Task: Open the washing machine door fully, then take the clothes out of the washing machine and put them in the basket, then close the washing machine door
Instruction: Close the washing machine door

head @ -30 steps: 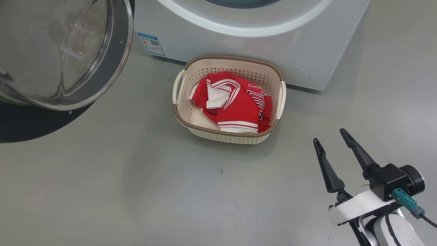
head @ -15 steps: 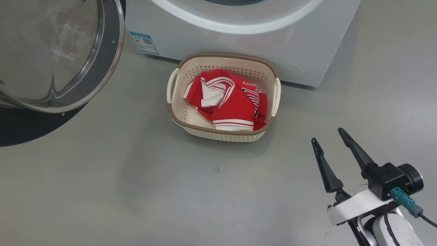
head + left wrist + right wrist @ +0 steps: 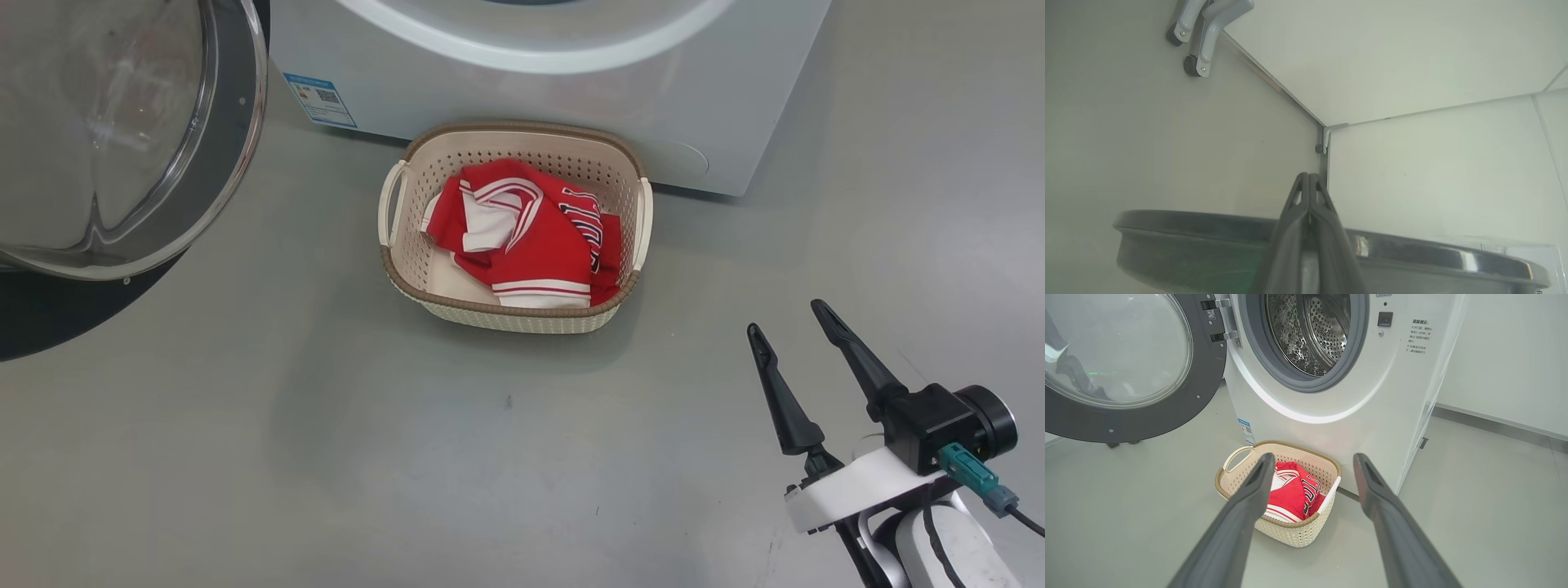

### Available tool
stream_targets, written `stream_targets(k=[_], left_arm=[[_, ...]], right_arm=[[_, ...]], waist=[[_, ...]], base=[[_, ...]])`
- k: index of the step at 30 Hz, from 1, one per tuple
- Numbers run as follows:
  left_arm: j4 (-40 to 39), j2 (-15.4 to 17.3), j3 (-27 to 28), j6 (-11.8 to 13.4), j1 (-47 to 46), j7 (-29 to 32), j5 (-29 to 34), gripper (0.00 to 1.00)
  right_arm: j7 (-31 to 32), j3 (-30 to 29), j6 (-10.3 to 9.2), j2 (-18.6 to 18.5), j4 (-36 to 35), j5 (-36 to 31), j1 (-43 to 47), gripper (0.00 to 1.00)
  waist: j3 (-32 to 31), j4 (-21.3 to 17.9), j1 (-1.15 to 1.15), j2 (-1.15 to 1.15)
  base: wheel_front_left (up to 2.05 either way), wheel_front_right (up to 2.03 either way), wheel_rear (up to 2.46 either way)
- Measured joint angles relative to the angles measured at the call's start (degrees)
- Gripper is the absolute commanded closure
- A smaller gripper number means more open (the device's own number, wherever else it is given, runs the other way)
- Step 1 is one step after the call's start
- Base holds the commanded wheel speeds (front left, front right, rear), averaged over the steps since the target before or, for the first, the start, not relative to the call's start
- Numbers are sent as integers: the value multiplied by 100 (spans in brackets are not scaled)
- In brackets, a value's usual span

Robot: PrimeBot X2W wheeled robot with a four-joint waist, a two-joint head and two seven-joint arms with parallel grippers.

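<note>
Grey floor [image 3: 245,449]; my whole body just shifted, things didn't move. All clothes [image 3: 531,245] sit in basket [image 3: 522,317] just beside washer [image 3: 1372,396], long axis along its front; drum [image 3: 1314,330] looks empty. The door [image 3: 1167,412] is open leftward, bowl [image 3: 1114,347] facing me, so closing's next. My left tool [image 3: 1309,179] is shut, empty, at door rim; right tool [image 3: 784,316] wide open, empty.

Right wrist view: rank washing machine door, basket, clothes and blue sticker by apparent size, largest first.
1. washing machine door, though cropped at the picture's edge
2. basket
3. clothes
4. blue sticker
</note>
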Motion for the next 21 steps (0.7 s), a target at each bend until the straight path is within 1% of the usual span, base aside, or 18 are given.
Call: stream_targets(k=[11, 17, 21], left_arm=[[233, 145, -137, 1, -192, 153, 118, 100], [302, 136, -240, 1, -224, 231, 130, 100], [334, 132, -290, 1, -227, 396, 147, 100]], right_arm=[[-1, -16, -23, -1, -11, 1, -2, 0], [-2, -36, -34, 0, 5, 4, -2, 0], [-2, -19, -34, 4, 8, 8, -2, 0]], waist=[[13, -18, 0, 0], [-14, 24, 0, 0], [-55, 65, 0, 0]], base=[[0, 0, 0], [0, 0, 0], [0, 0, 0]])
